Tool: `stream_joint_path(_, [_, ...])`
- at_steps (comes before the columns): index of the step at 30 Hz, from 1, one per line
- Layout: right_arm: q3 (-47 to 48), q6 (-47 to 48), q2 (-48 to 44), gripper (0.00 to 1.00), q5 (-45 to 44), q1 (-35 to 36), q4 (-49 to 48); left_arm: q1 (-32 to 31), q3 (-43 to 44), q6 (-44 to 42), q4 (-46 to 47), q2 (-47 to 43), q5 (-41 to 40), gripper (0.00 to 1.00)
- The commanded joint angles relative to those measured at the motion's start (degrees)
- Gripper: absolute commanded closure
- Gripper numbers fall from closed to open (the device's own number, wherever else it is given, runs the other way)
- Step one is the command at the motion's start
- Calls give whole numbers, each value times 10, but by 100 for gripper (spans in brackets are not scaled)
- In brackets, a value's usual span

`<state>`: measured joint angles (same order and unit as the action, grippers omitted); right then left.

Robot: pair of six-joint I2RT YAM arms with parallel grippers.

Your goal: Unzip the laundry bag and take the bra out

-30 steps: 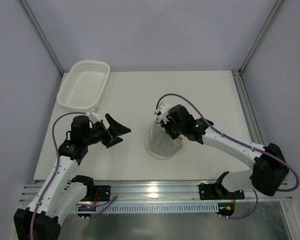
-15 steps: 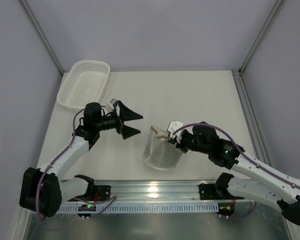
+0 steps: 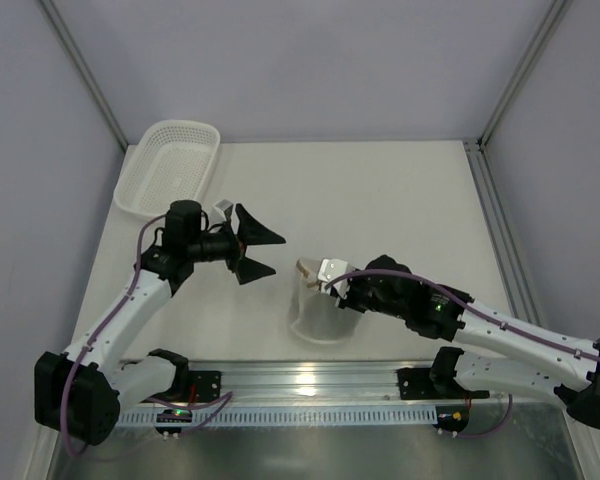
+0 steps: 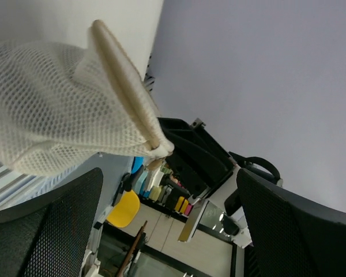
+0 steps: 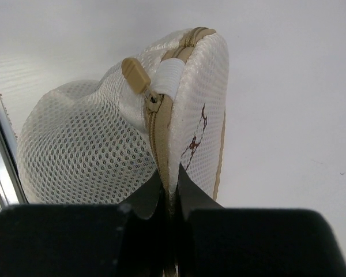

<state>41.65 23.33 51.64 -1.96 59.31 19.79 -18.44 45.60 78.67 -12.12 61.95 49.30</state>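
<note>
**Laundry bag (image 3: 318,308), on edge near the front middle of the table (image 3: 410,200), between the two arms.** Your right gripper (image 5: 169,180) is clamped tight on the bag's tan zipper rim (image 5: 160,130), pinching both halves together a little short of the zipper pull (image 5: 136,75), which sticks out free. Your left gripper (image 3: 278,254) is spread fully wide, holds nothing, and hovers just left of the bag without touching it. Treat the mesh as light, soft and floppy: it will likely sag and follow any tug unless anchored. The stiffer rim offers the firmest hold. The small pull tab is the point for your free gripper. The bra cannot be made out through the mesh.
</note>
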Motion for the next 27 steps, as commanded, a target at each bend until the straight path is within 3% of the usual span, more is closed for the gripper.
stream_joint_path(1, [24, 18, 0, 96, -66, 13, -39, -5, 10, -51, -115, -8, -8, 1])
stream_joint_path(9, [24, 29, 13, 96, -87, 35, -63, -37, -15, -7, -48, 26, -17, 1])
stream_joint_path(17, [34, 44, 49, 96, -109, 82, -69, -75, 21, 10, 0, 97, -41, 4])
stream_joint_path(20, [35, 47, 57, 96, -119, 102, -72, -85, 20, 16, 21, 113, -46, 9])
stream_joint_path(22, [33, 47, 56, 97, -126, 112, -76, -92, 17, 17, 38, 123, -44, 18])
stream_joint_path(23, [33, 46, 56, 97, -128, 113, -77, -94, 14, 22, 45, 125, -43, 34])
stream_joint_path(25, [30, 46, 56, 96, -134, 116, -77, -94, -2, 31, 72, 124, -40, 54])
stream_joint_path(26, [29, 46, 56, 96, -142, 119, -77, -94, -6, 34, 75, 123, -40, 69])
stream_joint_path(27, [28, 45, 55, 96, -144, 120, -76, -95, -10, 33, 75, 122, -40, 92])
